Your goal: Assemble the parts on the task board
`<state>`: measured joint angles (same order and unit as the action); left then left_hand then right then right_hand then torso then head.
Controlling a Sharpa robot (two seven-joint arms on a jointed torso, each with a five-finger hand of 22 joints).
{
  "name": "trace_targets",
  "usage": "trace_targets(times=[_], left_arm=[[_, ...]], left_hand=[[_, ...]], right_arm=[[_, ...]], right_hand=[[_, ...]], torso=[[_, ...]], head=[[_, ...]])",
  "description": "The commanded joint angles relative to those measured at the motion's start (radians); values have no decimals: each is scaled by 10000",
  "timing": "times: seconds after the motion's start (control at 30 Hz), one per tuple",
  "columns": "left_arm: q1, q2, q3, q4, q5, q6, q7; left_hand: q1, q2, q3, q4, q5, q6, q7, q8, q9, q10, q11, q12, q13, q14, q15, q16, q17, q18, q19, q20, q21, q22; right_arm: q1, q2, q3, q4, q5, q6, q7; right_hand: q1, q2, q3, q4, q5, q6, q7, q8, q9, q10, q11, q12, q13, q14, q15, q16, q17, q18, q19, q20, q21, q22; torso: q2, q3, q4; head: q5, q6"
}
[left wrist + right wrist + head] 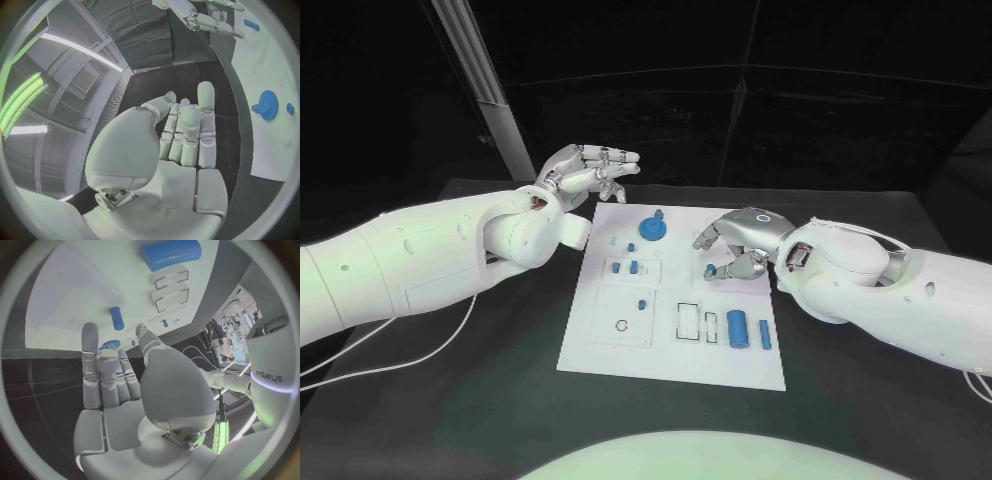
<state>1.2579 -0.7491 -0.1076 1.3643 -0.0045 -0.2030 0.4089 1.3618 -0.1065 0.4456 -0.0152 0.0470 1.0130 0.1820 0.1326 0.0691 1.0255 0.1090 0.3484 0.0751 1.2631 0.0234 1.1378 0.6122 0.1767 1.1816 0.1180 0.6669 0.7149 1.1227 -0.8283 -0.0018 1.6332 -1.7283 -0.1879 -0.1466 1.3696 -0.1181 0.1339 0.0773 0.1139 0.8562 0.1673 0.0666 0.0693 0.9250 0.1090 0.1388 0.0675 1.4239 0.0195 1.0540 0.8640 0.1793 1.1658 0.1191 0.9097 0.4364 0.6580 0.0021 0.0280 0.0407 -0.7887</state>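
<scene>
White and rectangular, the task board (678, 300) lies in the middle of the black table (877, 380). A blue gear (655, 229) stands near the board's far edge, and a small blue peg (659, 215) lies just beyond it. Two short blue pieces (623, 266) sit near the board's left edge. A blue cylinder (736, 325) and a thinner blue bar (764, 334) lie side by side near the board's near right corner, just beside two rectangular slots (697, 322).

The left hand (589, 170) hangs off the board's far left corner, its fingers extended side by side with the thumb lying close against them, and it holds nothing. The right hand (736, 245) hovers over the board's right edge, fingers loosely curled downward and apart, gripping nothing that I can make out.
</scene>
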Motion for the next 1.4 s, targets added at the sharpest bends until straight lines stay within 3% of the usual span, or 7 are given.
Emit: trace_targets(times=[0.03, 0.3, 0.53, 0.87, 1.0, 1.13, 1.4], left_arm=[[15, 9, 3, 1, 38, 199, 27], [15, -9, 2, -18, 38, 222, 9], [16, -24, 1, -17, 38, 217, -5], [16, -46, 1, -20, 38, 215, -15], [16, -45, 0, -21, 38, 219, -17], [16, -46, 0, -21, 38, 223, -20], [16, -59, 0, -15, 38, 218, -23]], left_hand=[[-27, -14, 0, -48, 63, -63, 34, 51, 0, -80, 21, 52, -12, -82, -11, -44, -14, 52, -48, 11, -51, -14], [-27, -14, 0, -48, 63, -63, 34, 51, 0, -80, 21, 52, -12, -82, -11, -44, -14, 52, -48, 11, -51, -14], [-27, -14, 0, -48, 63, -63, 34, 51, 0, -80, 21, 52, -12, -82, -11, -44, -14, 52, -48, 11, -51, -14], [-27, -14, 0, -48, 63, -63, 34, 51, 0, -80, 21, 52, -12, -82, -11, -44, -14, 52, -48, 11, -51, -14], [-27, -14, 0, -48, 63, -63, 34, 51, 0, -80, 21, 52, -12, -82, -11, -44, -14, 52, -48, 11, -51, -14], [-27, -14, 0, -48, 63, -63, 34, 51, 0, -80, 21, 52, -12, -82, -11, -44, -14, 52, -48, 11, -51, -14], [-24, -4, -2, -52, 62, -68, 38, 69, 3, -89, 23, 75, -10, -91, -8, -44, -26, 54, -50, 17, -58, -21]], right_arm=[[31, 24, 10, -50, -84, 675, -320], [35, 159, 9, -158, -176, 1250, -393], [34, 281, 7, -225, -226, 1721, -260], [32, 358, 6, -319, -447, 1947, -243], [31, 409, 5, -344, -481, 1848, -216], [30, 441, 5, -372, -559, 1605, -229], [26, 396, 5, -311, -723, 544, -44]], right_hand=[[195, 61, -117, 10, 38, 142, -30, 49, 26, 28, -28, 135, 10, 86, -60, 65, -18, 60, 104, -32, -54, -26], [420, 322, -269, 60, 58, 465, -14, 109, 47, 445, -60, 549, 24, 219, -76, 229, 45, 56, 254, -42, -78, -71], [884, 810, 150, -38, -108, 1206, -87, 291, 94, 1381, -158, 794, -42, 554, -153, 961, 841, -160, 966, -107, 884, 1321], [1059, 836, 698, -75, -199, 1630, -145, 287, 60, 1863, -240, 528, -59, 615, -224, 1264, 1144, -232, 1152, -175, 1265, 1825], [1098, 837, 973, -86, -234, 1756, -170, 256, 41, 2022, -266, 384, -57, 621, -252, 1352, 1216, -249, 1185, -200, 1368, 1954], [1276, 953, 1451, -190, -562, 1932, -184, 248, 36, 2240, -301, 266, -48, 638, -295, 1483, 1347, -285, 1260, -239, 1554, 2214], [1332, 1029, 2470, -444, -599, 2412, -232, 327, 70, 2865, -392, 122, -2, 671, -380, 1760, 1600, -440, 1581, -327, 2263, 3250]], torso=[[10, -13, 42], [7, -5, 3], [18, 3, 2], [13, 2, 0], [12, 5, 0], [10, 2, 1], [6, 5, -3]], head=[[0, -6], [49, -38], [45, -69], [38, -98], [44, -105], [43, -112], [56, -136]])
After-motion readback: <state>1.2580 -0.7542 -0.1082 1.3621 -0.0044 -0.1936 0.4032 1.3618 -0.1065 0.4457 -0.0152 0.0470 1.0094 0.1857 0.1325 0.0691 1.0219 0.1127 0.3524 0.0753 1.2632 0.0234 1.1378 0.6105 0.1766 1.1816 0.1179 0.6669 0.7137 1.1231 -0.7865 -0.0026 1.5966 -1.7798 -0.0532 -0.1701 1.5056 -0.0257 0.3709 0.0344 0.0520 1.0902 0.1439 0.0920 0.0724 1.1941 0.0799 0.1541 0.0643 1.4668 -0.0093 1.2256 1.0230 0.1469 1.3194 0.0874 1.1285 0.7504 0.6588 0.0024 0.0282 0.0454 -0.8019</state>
